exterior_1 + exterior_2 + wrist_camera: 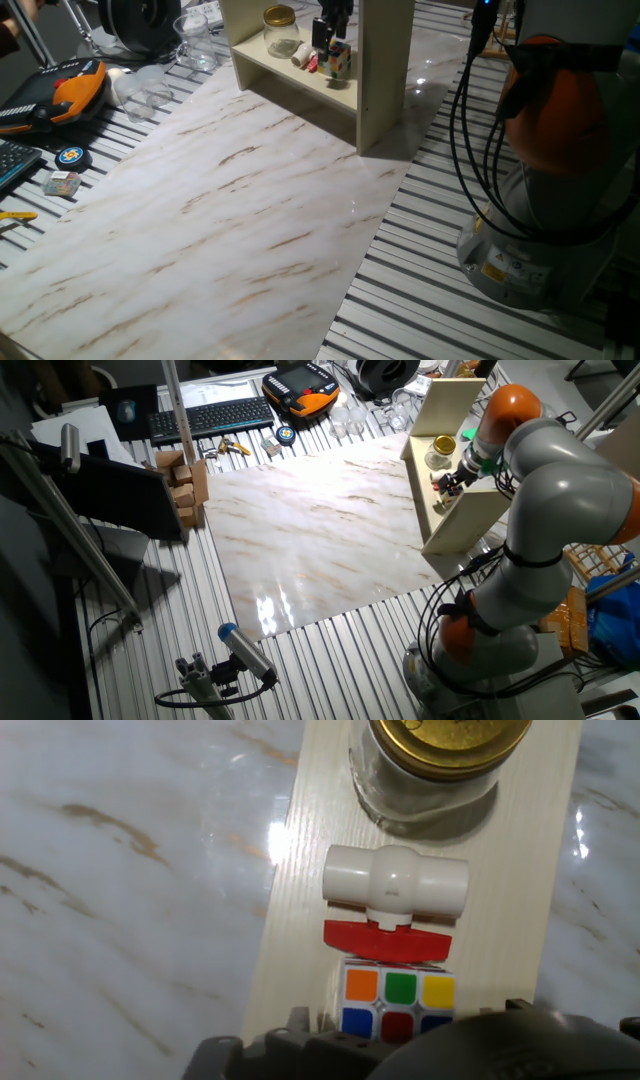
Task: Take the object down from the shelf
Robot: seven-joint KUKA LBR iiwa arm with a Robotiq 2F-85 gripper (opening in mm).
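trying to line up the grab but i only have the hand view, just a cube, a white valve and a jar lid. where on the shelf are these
Observer: On the board of the shelf, in a row: jar, valve, cube.
Operator: where is the gripper
Observer: The gripper hangs right above the cube; whether it touches, I cannot tell.
Operator: anything on the marble below
Observer: The marble tabletop in front of the shelf is bare; clutter lies only beyond its far edge.

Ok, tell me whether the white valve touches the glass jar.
Apart. The hand view shows bare shelf board between the white valve and the glass jar.
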